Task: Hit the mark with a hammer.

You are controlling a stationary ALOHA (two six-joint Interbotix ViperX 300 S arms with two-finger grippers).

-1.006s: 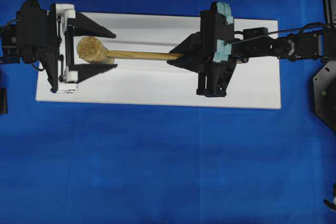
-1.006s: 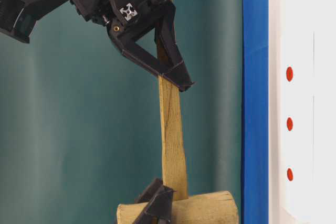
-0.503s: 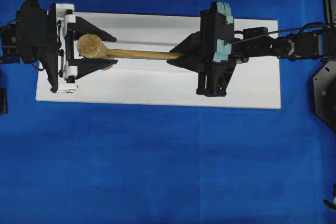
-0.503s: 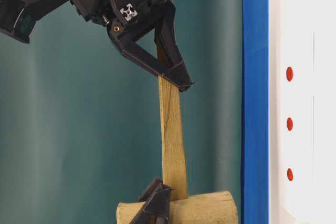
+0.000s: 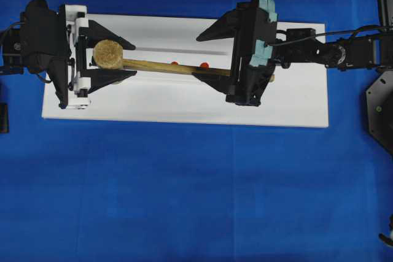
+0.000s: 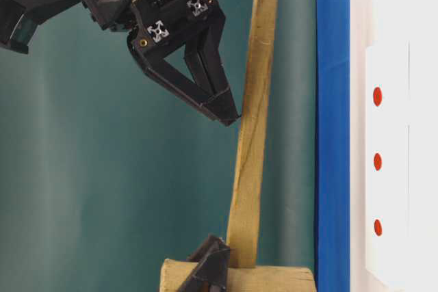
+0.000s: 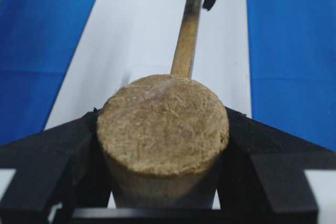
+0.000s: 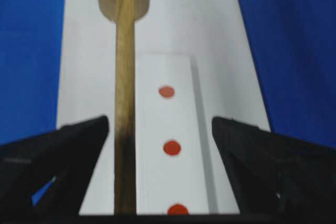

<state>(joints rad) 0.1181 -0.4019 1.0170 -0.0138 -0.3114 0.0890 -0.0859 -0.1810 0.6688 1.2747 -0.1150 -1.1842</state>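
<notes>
Gripped the hammer (image 5: 159, 65) by its head in the left hand (image 5: 132, 58), fingers pressed on both sides. Held the right hand (image 5: 198, 55) wide open astride the handle, grasping nothing; could not tell whether a finger brushed the wood. Ran the handle lengthwise over the white block (image 5: 184, 99) on the blue bench (image 5: 184, 182). Found the mark (image 5: 174, 63) on the block, at the row's end nearest the head, hidden under the handle from overhead, between head and right hand.
</notes>
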